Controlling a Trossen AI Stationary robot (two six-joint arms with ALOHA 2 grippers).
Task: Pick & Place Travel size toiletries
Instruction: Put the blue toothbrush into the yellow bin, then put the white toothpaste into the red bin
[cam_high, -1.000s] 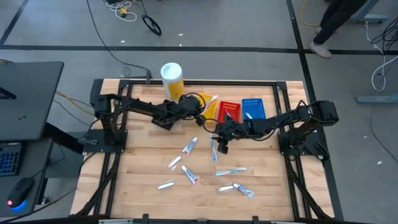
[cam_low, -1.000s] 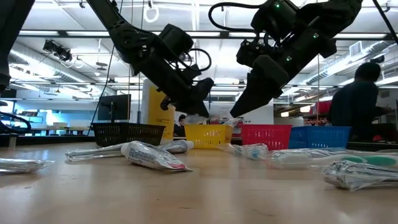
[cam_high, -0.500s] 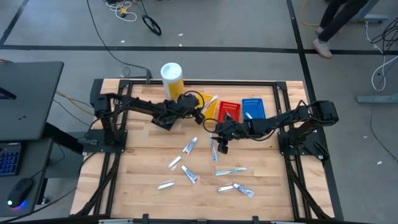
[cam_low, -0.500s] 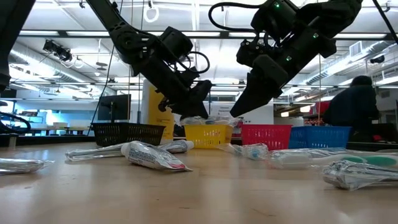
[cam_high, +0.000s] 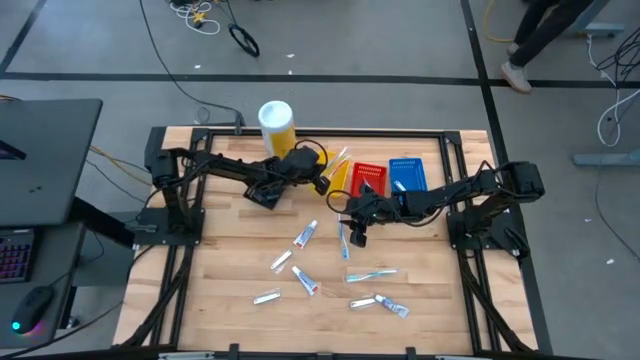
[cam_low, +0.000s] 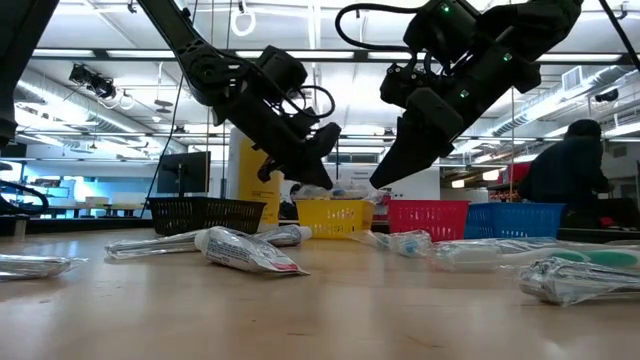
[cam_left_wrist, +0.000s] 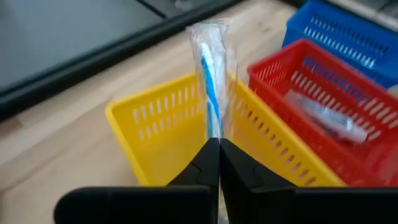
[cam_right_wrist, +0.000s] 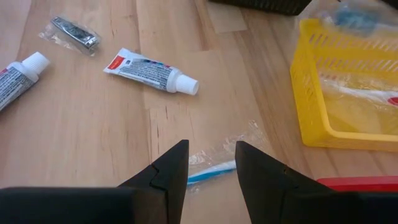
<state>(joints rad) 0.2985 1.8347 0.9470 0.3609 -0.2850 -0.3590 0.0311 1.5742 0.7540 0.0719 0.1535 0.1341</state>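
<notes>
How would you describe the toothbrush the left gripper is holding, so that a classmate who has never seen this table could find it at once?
Start at the row of small baskets at the table's far edge and find the yellow basket. Just above it, the left gripper pinches a wrapped toothbrush. Unlike the toiletries lying on the wood, this blue-and-white one is held in the air.

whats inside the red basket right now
In the left wrist view the red basket holds one clear-wrapped item, blurred, so its kind cannot be told. The left gripper, shut on a wrapped toothbrush, covers the basket's near corner.

No lettering or labels can be read.
</notes>
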